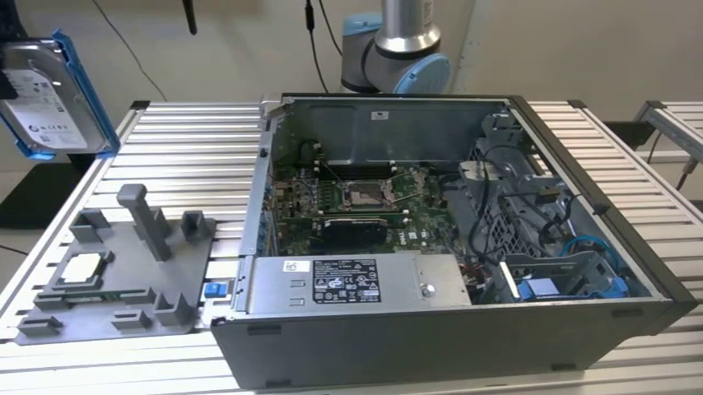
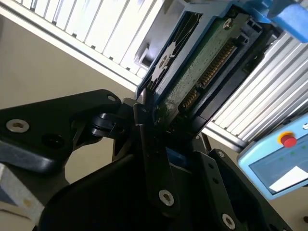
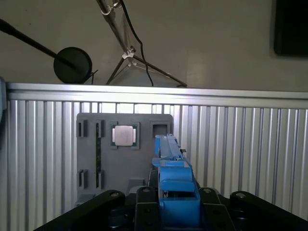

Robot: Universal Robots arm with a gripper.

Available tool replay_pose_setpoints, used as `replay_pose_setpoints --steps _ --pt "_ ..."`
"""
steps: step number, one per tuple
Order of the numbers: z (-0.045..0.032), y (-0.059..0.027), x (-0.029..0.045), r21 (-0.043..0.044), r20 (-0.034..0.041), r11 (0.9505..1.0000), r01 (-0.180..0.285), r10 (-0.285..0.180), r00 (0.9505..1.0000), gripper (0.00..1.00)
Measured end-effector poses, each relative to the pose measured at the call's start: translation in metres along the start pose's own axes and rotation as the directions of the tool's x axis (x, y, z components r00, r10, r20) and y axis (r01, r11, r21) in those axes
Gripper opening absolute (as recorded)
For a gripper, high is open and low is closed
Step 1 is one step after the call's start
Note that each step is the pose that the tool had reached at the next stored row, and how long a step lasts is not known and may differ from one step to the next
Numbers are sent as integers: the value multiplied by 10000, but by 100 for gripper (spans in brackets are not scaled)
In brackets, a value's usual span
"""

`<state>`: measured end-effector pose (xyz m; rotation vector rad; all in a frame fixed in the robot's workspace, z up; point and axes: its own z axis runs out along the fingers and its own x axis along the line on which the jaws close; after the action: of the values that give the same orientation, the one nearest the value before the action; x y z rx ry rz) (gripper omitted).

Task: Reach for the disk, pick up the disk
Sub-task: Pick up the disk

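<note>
Jaws clamped on disk (image 2: 202, 62) above ribbed metal table (image 3: 250, 144); beige wall (image 1: 571, 41).

Silver-grey blue-railed metal disk (image 1: 49, 95) above grey plastic fixture plate (image 1: 187, 265), at the exterior view's left of open metal computer case (image 1: 439, 350).

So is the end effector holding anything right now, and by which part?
Yes, the disk. The end effector is shut on one end of it, clamped across its flat faces beside the blue rail.
</note>
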<state>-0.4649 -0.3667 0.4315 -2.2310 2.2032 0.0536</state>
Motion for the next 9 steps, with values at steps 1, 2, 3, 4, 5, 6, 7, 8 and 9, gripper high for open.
replay_pose_setpoints --steps 1,2,3,4,5,6,7,8,9 --pt "-2 0 0 0 1 10000 0 0 10000 0" --pt "-6 0 0 -3 0 10000 0 0 10000 0" --pt "-9 0 0 -6 0 10000 0 0 10000 0" --pt "-12 0 0 -8 -1 10000 0 0 10000 0" --pt "-15 0 0 -9 0 10000 0 0 10000 0" --pt "-17 0 -1 -11 0 10000 0 0 10000 0" --pt "-20 0 -1 -13 0 10000 0 0 10000 0" --pt "-22 0 -1 -14 0 10000 0 0 10000 0" --pt "-25 0 -1 -16 0 10000 0 0 10000 0"
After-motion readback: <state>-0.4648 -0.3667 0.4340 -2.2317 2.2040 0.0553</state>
